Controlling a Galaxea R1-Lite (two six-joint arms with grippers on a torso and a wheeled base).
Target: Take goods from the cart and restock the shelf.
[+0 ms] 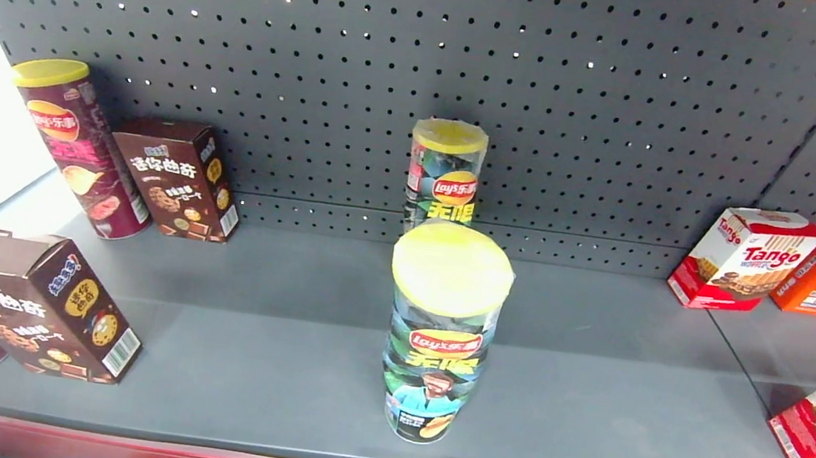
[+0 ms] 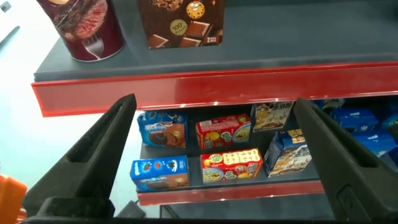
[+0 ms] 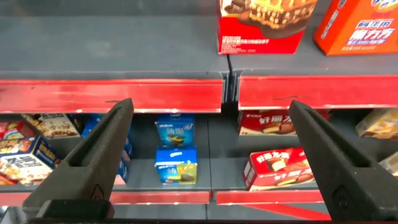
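A tall green chip can with a yellow lid [image 1: 440,344] stands near the front of the grey metal shelf [image 1: 593,379]. A second green can [image 1: 445,175] stands right behind it, by the back wall with holes [image 1: 401,39]. The left gripper [image 2: 214,102] and the right gripper [image 3: 211,104] both have their black fingers spread wide apart, holding nothing, out in front of the shelf.

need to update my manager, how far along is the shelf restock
Looks done: two tall green-labelled chip cans with yellow lids stand on the grey metal shelf, the front can and the back can by the pegboard. In hand: nothing; the left gripper and right gripper are open and empty. Left: bare room on the shelf either side of them.
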